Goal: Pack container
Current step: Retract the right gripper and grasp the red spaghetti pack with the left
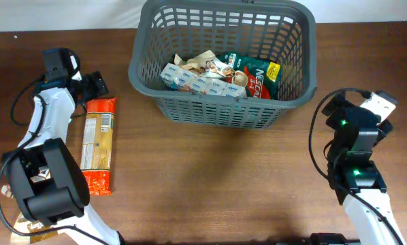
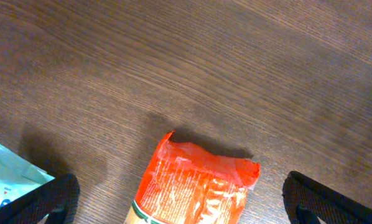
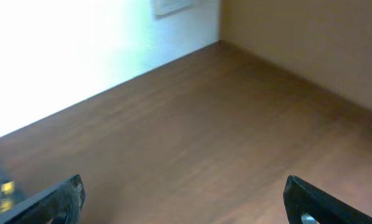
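Dark wood counter; pack job looks partly done to me. Nearest you, at 9 o'clock, the left gripper has its fingers spread wide either side of the end of one orange packet, not gripping. Corner of one teal-white packet shows beside it. At 3 o'clock the right gripper is spread and holds nothing. Farthest, at 12 o'clock, you have one container with three packets visible: blue-white pack, tan packet, green packet. At least three remain outside.
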`<action>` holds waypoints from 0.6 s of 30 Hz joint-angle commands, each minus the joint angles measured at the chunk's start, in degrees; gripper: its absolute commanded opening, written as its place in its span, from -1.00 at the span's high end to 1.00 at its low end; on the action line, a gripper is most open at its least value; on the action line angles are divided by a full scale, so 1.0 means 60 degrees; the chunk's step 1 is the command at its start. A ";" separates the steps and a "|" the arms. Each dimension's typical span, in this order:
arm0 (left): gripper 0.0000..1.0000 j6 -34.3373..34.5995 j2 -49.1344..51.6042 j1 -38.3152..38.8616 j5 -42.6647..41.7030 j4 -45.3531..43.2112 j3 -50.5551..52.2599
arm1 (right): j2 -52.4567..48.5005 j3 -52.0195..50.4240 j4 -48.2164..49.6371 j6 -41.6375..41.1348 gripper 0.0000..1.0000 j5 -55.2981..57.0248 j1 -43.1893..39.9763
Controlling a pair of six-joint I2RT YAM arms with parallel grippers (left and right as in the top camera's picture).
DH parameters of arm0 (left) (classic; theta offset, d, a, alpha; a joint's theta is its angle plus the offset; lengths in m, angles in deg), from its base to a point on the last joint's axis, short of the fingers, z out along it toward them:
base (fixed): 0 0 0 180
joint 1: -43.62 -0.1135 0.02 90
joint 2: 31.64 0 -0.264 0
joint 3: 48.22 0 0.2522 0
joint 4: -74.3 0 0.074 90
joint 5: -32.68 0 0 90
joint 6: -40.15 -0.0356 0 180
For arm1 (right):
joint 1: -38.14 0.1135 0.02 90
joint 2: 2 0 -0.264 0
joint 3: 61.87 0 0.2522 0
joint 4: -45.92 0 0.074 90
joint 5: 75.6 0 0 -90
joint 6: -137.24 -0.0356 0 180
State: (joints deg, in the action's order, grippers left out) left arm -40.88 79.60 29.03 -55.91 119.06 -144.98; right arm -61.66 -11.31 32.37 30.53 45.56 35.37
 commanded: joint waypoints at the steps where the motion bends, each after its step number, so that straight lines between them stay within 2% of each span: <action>1: -0.99 -0.0157 0.0062 -0.0015 -0.0138 0.0102 0.0080 | 0.0131 0.0026 -0.0357 -0.0015 -0.98 0.1534 -0.0135; 7: -0.98 -0.0160 0.0069 -0.0015 -0.0142 0.0135 0.0080 | 0.0415 -0.0291 -0.0463 -0.0015 -0.98 0.1781 0.0036; 10: -0.99 -0.0164 0.0069 -0.0018 -0.0138 0.0109 0.0080 | 0.1228 -0.0860 -0.0186 -0.0015 -0.98 0.1774 0.0423; 14: -1.00 -0.0160 0.0069 -0.0015 -0.0302 -0.0055 0.0080 | 0.3198 -0.2011 -0.0393 -0.0018 -0.98 0.1781 0.1089; 18: -0.95 -0.0168 0.0193 -0.0018 -0.0313 -0.0091 0.0080 | 0.5461 -0.2994 -0.1716 -0.0055 -0.98 0.1796 0.1679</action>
State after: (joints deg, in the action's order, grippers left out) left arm -40.90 79.60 29.03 -56.79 118.51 -144.89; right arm -34.27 -26.87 23.89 30.55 55.18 43.66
